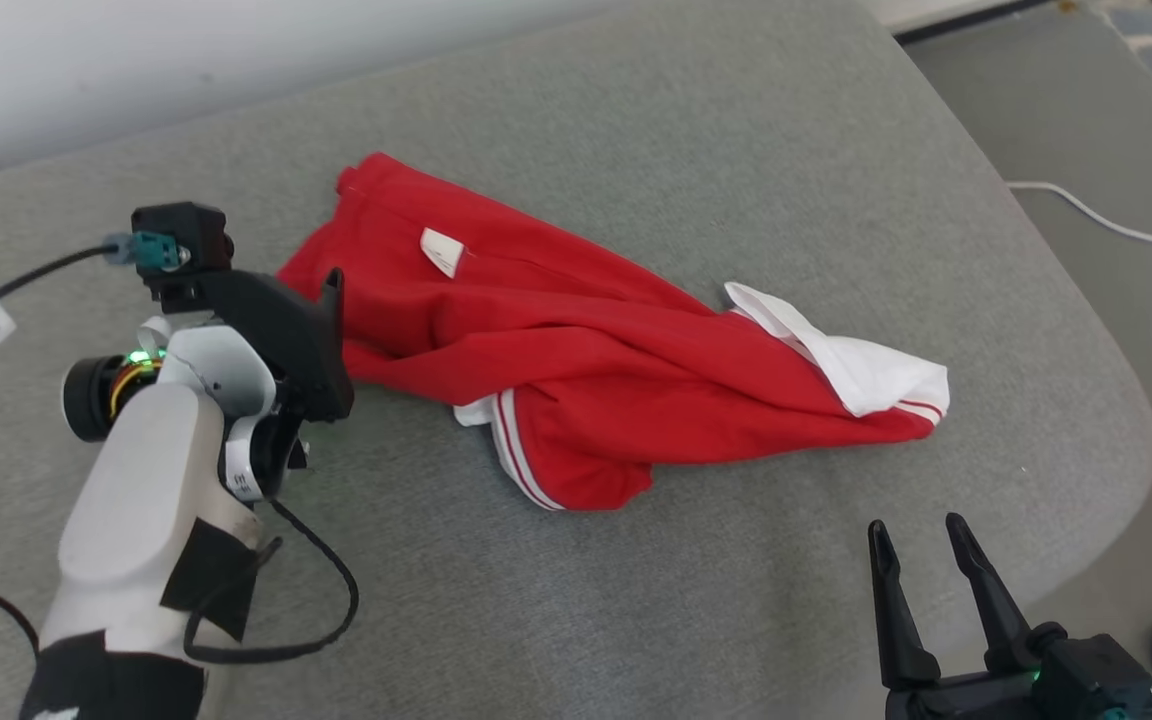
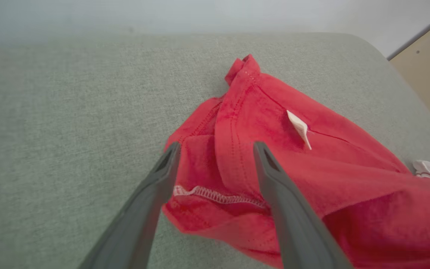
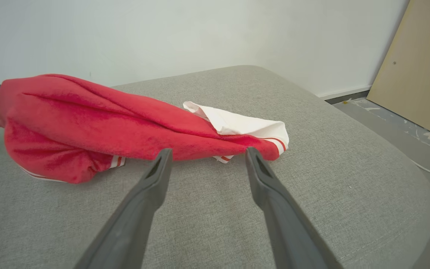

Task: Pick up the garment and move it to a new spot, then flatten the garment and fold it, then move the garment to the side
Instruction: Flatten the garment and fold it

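Two grippers are in service, and both stand with jaws spread wide, holding nothing. One crumpled red fabric garment (image 1: 586,370) with white striped trim lies across the centre of the head view on the grey woven upholstered cushion (image 1: 636,620), running from upper left to right of centre, its white portion at the right end. A small white sewn-in label (image 1: 442,250) shows near the garment's upper left end. My left gripper (image 2: 217,145) sits at the left of the head view, at the garment's left edge. In the left wrist view its dark fingers straddle a red fold with a white-stitched hem; I cannot tell whether they touch the fold. My right gripper (image 1: 916,522) sits at the lower right of the head view, fingers pointing up the frame, apart from the garment over bare cushion. A thin white cable (image 1: 1116,225) lies on the floor at the upper right.
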Robot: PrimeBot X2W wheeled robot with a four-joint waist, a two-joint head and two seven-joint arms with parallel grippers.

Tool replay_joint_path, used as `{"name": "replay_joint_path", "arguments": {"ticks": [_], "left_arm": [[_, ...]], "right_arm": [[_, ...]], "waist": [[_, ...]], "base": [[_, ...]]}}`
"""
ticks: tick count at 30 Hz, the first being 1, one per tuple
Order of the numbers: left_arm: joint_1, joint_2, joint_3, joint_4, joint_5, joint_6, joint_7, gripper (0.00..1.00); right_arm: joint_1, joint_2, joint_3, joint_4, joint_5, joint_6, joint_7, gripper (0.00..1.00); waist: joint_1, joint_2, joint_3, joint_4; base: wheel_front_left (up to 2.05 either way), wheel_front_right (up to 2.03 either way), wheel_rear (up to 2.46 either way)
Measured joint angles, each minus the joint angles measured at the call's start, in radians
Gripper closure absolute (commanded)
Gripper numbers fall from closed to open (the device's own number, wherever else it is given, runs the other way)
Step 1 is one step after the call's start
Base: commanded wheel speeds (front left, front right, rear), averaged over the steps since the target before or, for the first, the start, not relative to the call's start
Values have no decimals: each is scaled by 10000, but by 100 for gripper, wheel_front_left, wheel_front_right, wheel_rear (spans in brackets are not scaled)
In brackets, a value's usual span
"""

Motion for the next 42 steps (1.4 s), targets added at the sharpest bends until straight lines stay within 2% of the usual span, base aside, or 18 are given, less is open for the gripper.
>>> {"name": "replay_joint_path", "arguments": {"ticks": [5,10,12,22,23,24,25,26,28,33,38,42], "left_arm": [[-580,153,-82,234,29,81,332,0],[-840,217,-199,550,153,428,704,0],[-916,219,-221,581,151,416,811,0],[-904,125,-343,602,-25,263,1005,0],[-888,115,-351,602,-59,240,1028,3],[-870,96,-351,602,-82,226,1053,11],[-860,67,-355,604,-125,148,1097,30],[-848,35,-368,604,-180,142,1106,58],[-806,0,-401,579,-280,15,1093,100],[-799,6,-422,535,-332,-71,959,100],[-669,0,-291,123,-468,-119,278,100],[70,-174,105,-552,-1095,-301,-290,100]], "right_arm": [[-184,2,136,113,111,0,-79,0],[-324,4,232,180,163,0,-113,0],[-381,4,247,186,173,0,-121,0],[-475,6,245,155,169,0,-123,0],[-484,8,257,153,165,0,-123,0],[-487,8,261,150,159,0,-123,0],[-487,6,255,151,159,0,-123,0],[-487,6,253,153,159,0,-123,0],[-487,6,265,163,159,0,-123,0],[-483,6,267,173,171,0,-123,0],[-429,6,102,165,153,0,-127,0],[-303,10,-56,159,-12,0,-140,0]], "waist": [[0,0,582,-455],[0,0,971,-779],[-1,0,1061,-857],[-2,0,921,-669],[-2,0,889,-651],[-2,1,861,-635],[-3,0,838,-622],[-3,0,819,-613],[-3,0,795,-606],[-2,0,775,-586],[-2,0,677,-332],[-3,0,530,9]], "base": [[0,0,0],[0,0,0],[0,0,0],[0,0,0],[0,0,0],[0,0,0],[0,0,0],[0,0,0],[0,0,0],[0,0,0],[0,0,0],[0,0,0]]}}
